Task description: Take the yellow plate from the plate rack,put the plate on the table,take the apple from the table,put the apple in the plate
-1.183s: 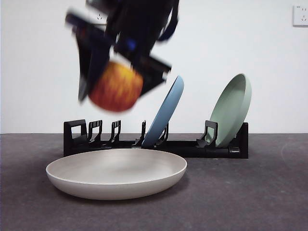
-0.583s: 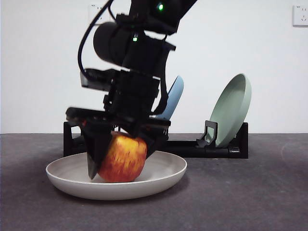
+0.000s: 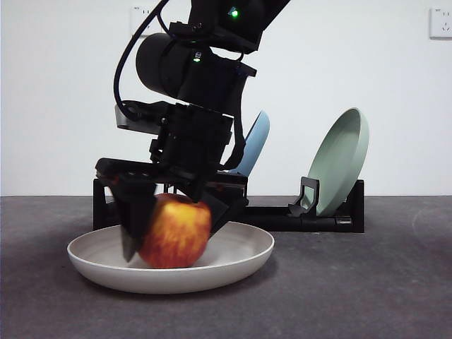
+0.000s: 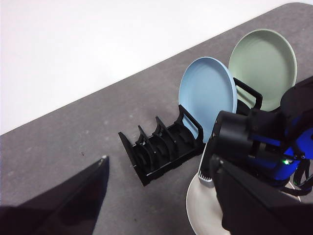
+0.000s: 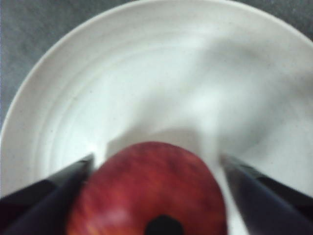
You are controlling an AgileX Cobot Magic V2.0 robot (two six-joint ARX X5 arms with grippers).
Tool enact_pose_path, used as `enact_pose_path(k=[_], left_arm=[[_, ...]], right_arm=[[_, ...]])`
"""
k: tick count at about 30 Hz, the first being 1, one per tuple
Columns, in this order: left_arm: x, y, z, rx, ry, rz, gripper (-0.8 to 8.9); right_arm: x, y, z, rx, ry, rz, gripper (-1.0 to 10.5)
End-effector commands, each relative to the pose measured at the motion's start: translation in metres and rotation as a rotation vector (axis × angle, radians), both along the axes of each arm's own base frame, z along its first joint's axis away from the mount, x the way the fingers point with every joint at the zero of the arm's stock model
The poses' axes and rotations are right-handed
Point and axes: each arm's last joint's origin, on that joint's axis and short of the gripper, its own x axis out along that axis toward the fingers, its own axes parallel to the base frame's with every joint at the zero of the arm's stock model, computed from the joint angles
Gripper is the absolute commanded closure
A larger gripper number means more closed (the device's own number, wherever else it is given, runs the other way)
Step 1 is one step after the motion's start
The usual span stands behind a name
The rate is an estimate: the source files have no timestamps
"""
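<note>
Right hand (image 3: 173, 229) grips the apple (image 3: 176, 231) low inside the yellow plate (image 3: 244, 258) for set-down; left hand (image 4: 161, 196) waits released, high above the plate rack (image 4: 159, 149).

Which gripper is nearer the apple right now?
Right. The right gripper has its fingers on either side of the apple over the yellow plate. The left gripper is well above and off to the side.

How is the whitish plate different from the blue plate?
The wide cream plate lies flat on the dark grey table; the light blue plate stands on edge, leaning in the black rack. The cream plate holds a red-yellow apple; the blue plate holds nothing. Both are round and matte.
</note>
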Motion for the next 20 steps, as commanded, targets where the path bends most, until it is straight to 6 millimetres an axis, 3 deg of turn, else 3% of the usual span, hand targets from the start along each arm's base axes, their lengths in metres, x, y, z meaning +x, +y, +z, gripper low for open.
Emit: enact_pose_path(k=[1, 7, 12, 17, 20], left_arm=[[0.000, 0.001, -0.002, 0.002, 0.007, 0.006, 4.68], [0.000, 0.000, -0.002, 0.003, 0.007, 0.006, 4.68], [0.003, -0.004, -0.001, -0.004, -0.004, 0.003, 4.69], [0.010, -0.015, 0.002, 0.021, -0.045, -0.020, 4.74], [0.015, -0.022, 0.003, 0.054, -0.070, -0.039, 6.08]], right_arm=[[0.002, 0.003, -0.005, 0.006, -0.011, 0.005, 3.7], [0.000, -0.003, 0.023, 0.053, -0.051, -0.003, 3.7], [-0.010, -0.021, 0.076, 0.117, -0.115, -0.003, 3.8], [-0.025, -0.051, 0.139, 0.230, -0.226, -0.021, 3.8], [-0.035, -0.074, 0.173, 0.295, -0.292, -0.043, 4.3]])
